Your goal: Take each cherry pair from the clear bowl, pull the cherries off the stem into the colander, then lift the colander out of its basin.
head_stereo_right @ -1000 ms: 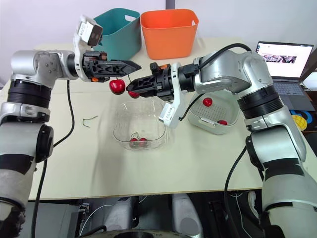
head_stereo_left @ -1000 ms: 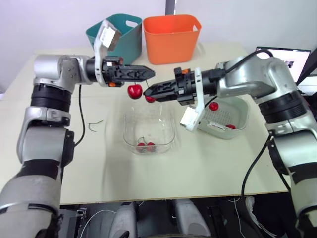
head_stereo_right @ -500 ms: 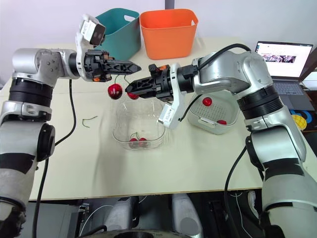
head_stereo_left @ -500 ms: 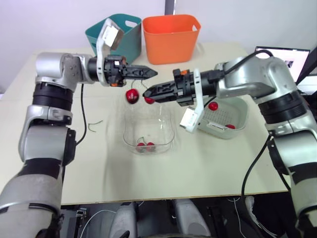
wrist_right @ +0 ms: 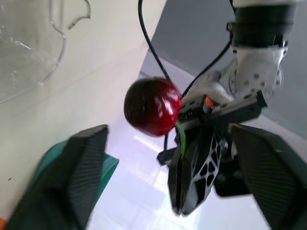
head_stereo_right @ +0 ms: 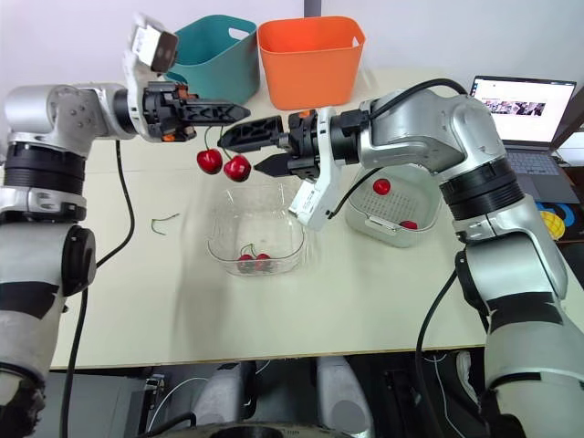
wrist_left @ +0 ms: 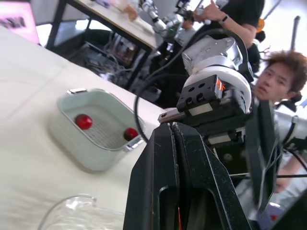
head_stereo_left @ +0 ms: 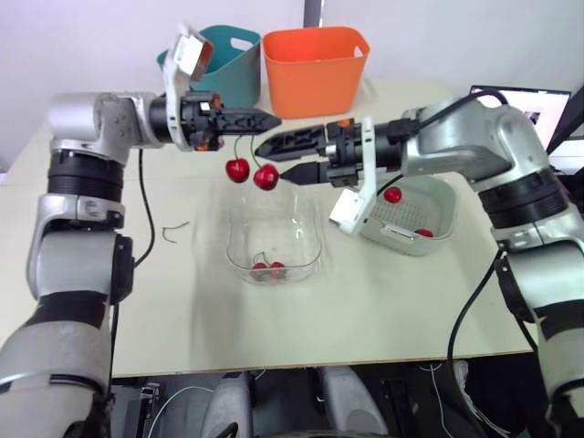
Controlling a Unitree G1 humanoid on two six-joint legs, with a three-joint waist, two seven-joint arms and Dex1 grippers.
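Note:
My left gripper [head_stereo_left: 275, 119] is shut on the green stem of a cherry pair [head_stereo_left: 252, 172], which hangs above the far rim of the clear bowl [head_stereo_left: 301, 239]. My right gripper [head_stereo_left: 273, 161] stands open facing it, its fingers spread around the nearer cherry [wrist_right: 152, 106] without gripping it. Another cherry pair [head_stereo_left: 268, 270] lies in the bowl. To the right sits the white colander in its pale basin [head_stereo_left: 443, 212], holding two loose cherries [head_stereo_left: 393, 194]. In the left wrist view the shut fingers [wrist_left: 165, 187] point toward my right arm.
A teal bin [head_stereo_left: 228, 78] and an orange bin [head_stereo_left: 315, 68] stand at the back of the table. A bare stem [head_stereo_left: 175, 228] lies left of the bowl. A laptop [head_stereo_left: 534, 102] sits at the far right. A person [wrist_left: 278, 81] shows behind the table.
My right gripper has opened and let go of the cherry. The left gripper closed on the stem and drew back slightly left, so the pair now hangs from it.

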